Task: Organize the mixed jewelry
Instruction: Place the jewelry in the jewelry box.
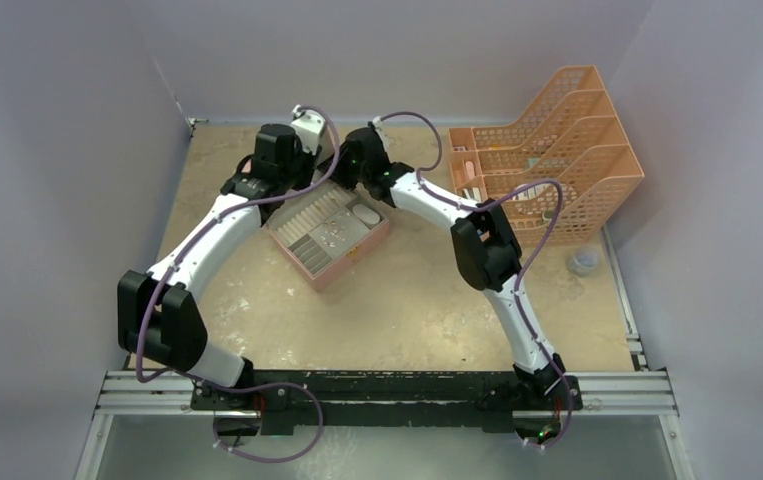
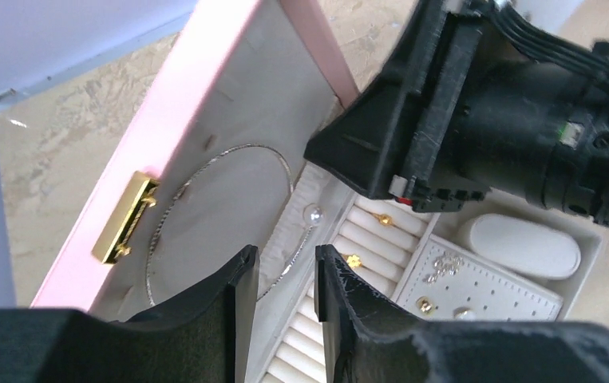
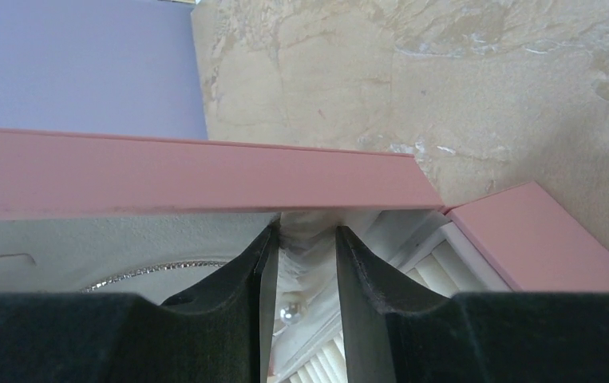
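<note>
Against the open lid of the pink box (image 2: 165, 104) rests one wire hoop (image 2: 249, 146), its wire between the released left fingers (image 2: 237, 303). Rightward: one pearl (image 2: 314, 213), three gold studs (image 2: 383, 217), the studs visible from the left wrist. Right fingers (image 3: 245, 287) parted, grasping nothing.

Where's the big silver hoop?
In the left wrist view, the hoop rests on the pale lining of the open lid, right of the gold clasp and left of the ring rolls, just beyond the left end effector.
</note>
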`<state>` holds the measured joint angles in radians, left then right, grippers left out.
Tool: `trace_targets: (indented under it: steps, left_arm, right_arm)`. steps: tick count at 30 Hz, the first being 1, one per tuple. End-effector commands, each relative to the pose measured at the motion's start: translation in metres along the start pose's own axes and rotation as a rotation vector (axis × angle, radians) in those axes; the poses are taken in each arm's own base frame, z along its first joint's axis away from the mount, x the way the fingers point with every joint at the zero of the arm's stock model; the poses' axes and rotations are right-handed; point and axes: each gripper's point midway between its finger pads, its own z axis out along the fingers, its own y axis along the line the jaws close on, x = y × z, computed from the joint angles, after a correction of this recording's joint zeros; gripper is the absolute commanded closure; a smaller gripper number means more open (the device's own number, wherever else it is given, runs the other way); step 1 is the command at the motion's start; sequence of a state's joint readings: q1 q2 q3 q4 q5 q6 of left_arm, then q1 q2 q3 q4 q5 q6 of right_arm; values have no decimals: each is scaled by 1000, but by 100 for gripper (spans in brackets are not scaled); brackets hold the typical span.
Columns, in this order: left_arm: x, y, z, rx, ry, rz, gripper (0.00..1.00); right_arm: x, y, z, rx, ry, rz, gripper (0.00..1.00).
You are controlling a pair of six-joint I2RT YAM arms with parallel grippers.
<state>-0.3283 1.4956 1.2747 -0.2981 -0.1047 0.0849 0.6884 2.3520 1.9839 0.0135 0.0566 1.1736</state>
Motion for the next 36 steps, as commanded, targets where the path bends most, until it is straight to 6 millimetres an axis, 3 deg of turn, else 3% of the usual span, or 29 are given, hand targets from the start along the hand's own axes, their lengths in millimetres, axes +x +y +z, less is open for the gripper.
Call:
trace_targets:
  steps: [1, 5, 13, 22, 26, 29, 36]
  left_arm:
    - [-10, -10, 2, 5, -57, 174, 69]
    - [4, -22, 8, 30, -34, 262, 69]
    - [31, -25, 30, 33, 20, 308, 75]
    - [57, -13, 58, -36, 98, 413, 76]
    - [58, -3, 65, -95, 96, 454, 77]
    - [69, 3, 66, -126, 117, 497, 77]
    - [57, 19, 66, -227, 74, 537, 85]
  right_arm:
    - [4, 27, -1, -63, 14, -35, 65]
    - [9, 34, -2, -97, 36, -39, 67]
    - [17, 37, -5, -151, 94, -40, 100]
    - [12, 26, -6, -162, 118, -10, 100]
    - [14, 23, -6, -169, 135, -1, 100]
    - [15, 21, -6, -175, 145, 12, 100]
    - [14, 17, -7, -174, 150, 20, 100]
